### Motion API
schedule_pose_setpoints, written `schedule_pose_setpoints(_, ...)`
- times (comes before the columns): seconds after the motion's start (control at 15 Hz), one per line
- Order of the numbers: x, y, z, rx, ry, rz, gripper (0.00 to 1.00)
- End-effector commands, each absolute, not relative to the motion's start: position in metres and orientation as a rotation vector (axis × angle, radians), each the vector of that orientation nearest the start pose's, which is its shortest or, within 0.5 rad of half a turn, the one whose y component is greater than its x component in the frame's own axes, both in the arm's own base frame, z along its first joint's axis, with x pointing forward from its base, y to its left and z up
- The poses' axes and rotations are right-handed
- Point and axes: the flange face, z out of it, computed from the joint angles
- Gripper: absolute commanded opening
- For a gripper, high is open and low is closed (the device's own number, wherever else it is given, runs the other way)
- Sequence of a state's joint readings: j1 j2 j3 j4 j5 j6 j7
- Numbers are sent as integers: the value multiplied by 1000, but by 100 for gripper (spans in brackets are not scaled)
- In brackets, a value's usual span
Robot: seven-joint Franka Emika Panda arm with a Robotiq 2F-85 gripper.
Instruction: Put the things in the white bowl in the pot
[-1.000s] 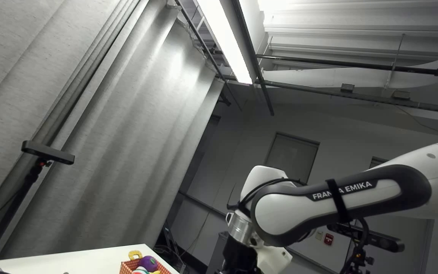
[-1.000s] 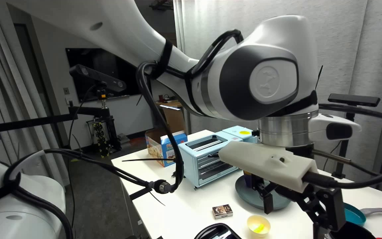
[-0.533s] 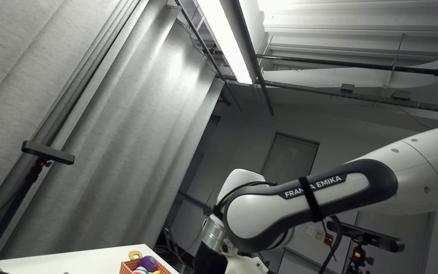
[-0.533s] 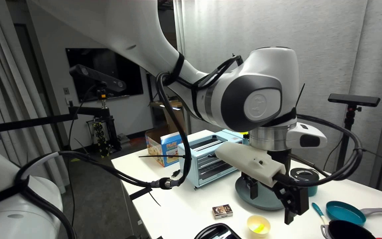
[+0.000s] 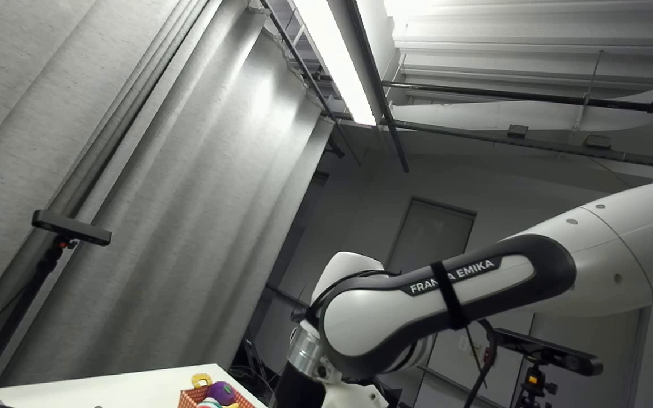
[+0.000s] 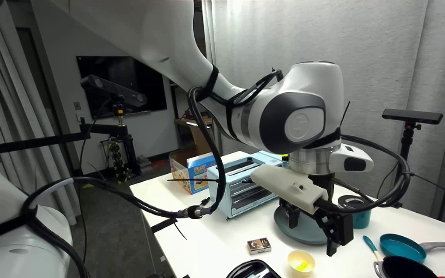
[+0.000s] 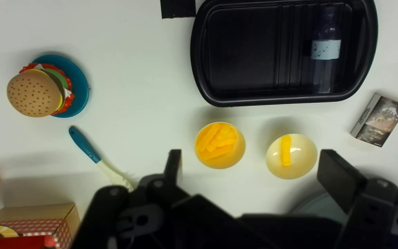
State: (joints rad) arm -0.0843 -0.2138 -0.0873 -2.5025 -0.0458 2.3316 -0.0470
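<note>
An off-white bowl with a yellow strip in it stands on the table; it also shows in an exterior view. Beside it in the wrist view is a yellower bowl holding several yellow-orange strips. My gripper is wide open and empty, above the table with both bowls between its fingers in the picture; its fingers also show in an exterior view. A dark pot is partly cut off at that view's lower right. A lidded teal pot stands behind. Neither pot shows in the wrist view.
A black tray with a bottle lies near the bowls, with a small box. A burger, a teal-handled brush, a checkered basket, a teal pan, a grey plate and a blue toaster oven surround them.
The arm has moved left in both exterior views, and the gripper has shifted away from in front of the lidded teal pot, which now shows. The fingers remain open. The bowls have not moved.
</note>
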Motion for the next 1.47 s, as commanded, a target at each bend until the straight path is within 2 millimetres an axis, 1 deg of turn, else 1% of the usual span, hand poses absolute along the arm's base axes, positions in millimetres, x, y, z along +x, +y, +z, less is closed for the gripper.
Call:
schedule_pose_setpoints(0.0, 445, -79, 360, -3156, 157, -53, 100)
schedule_pose_setpoints(0.13, 448, -81, 350, -3161, 183, -42, 100)
schedule_pose_setpoints(0.4, 455, -87, 306, -3154, 266, 60, 100)
schedule_pose_setpoints(0.67, 463, -99, 265, -3138, 376, 97, 100)
schedule_pose_setpoints(0.87, 471, -112, 239, -3137, 460, 102, 100)
schedule_pose_setpoints(1.07, 481, -126, 223, -3120, 555, 95, 100)
schedule_pose_setpoints(1.27, 495, -136, 214, -3111, 638, 60, 100)
schedule_pose_setpoints(1.4, 504, -139, 209, -3106, 682, 39, 100)
